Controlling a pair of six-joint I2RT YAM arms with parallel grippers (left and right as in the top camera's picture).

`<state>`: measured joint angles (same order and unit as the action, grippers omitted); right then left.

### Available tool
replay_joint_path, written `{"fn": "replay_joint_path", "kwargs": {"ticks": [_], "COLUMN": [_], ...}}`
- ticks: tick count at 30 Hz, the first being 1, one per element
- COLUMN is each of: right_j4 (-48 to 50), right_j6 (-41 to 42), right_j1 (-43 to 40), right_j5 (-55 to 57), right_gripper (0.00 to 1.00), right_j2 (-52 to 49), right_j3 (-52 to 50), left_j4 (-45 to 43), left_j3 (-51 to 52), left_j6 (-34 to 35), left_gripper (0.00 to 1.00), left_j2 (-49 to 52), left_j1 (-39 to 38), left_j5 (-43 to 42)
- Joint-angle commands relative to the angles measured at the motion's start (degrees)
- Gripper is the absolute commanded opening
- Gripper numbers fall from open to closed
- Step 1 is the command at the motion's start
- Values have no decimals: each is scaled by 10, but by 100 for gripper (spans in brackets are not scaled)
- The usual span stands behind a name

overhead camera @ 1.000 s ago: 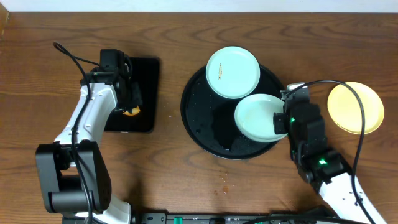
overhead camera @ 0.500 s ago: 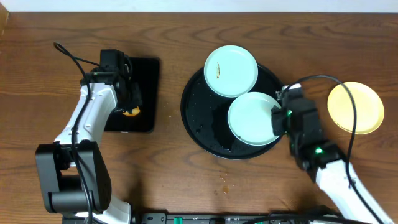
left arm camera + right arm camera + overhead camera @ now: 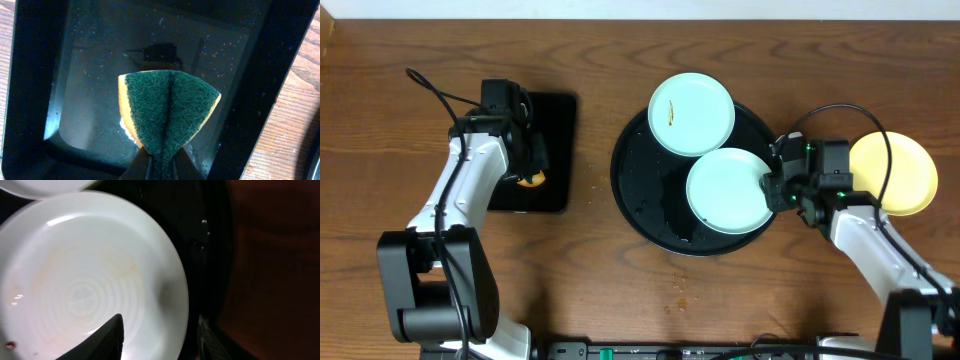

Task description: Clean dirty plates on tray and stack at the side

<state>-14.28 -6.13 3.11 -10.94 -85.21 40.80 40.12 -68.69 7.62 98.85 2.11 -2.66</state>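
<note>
The round black tray (image 3: 640, 190) holds two pale blue-white plates. The far plate (image 3: 692, 113) has a brown smear. The near plate (image 3: 725, 190) lies flat and shows faint smears in the right wrist view (image 3: 85, 290). The pale yellow plate (image 3: 895, 172) sits on the table to the right of the tray. My right gripper (image 3: 772, 186) is open, and its fingers (image 3: 160, 319) straddle the near plate's right rim. My left gripper (image 3: 528, 168) is shut on a folded green and yellow sponge (image 3: 167, 110) above the rectangular tray.
The smaller rectangular black tray (image 3: 555, 130) lies at the left and shows wet and glossy in the left wrist view (image 3: 90, 75). Small crumbs (image 3: 680, 285) lie on the wood in front of the round tray. Cables trail from both arms.
The near plate moved left from the tray's right rim and settled flat on the tray. My right arm then lowered its gripper toward the plate's rim. The left arm has not moved.
</note>
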Motion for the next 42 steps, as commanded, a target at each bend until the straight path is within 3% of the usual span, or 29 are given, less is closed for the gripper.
{"fn": "replay_joint_path", "kwargs": {"ticks": [1, 5, 9, 19, 26, 34, 42], "right_j4": [6, 12, 19, -65, -61, -10, 107], "right_j6": [-17, -17, -17, -17, -30, -61, -104], "right_j1": [-4, -4, -4, 34, 158, 359, 443], "right_j5": [-4, -5, -5, 21, 256, 640, 752], "right_gripper": [45, 34, 1, 1, 1, 1, 1], "right_j2": [-33, -63, -58, 96, 206, 198, 144], "right_j3": [11, 11, 12, 92, 100, 99, 99], "left_j4": [4, 4, 4, 4, 3, 1, -1], "left_j3": [2, 2, 2, 2, 2, 2, 2], "left_j6": [-5, -5, -5, -5, -5, -5, -5], "left_gripper": [8, 8, 8, 8, 8, 8, 8], "left_j2": [-2, -2, -2, -2, -2, -2, -2], "left_j1": [1, 1, 1, 1, 1, 1, 1], "left_j5": [1, 1, 1, 1, 1, 1, 1]}}
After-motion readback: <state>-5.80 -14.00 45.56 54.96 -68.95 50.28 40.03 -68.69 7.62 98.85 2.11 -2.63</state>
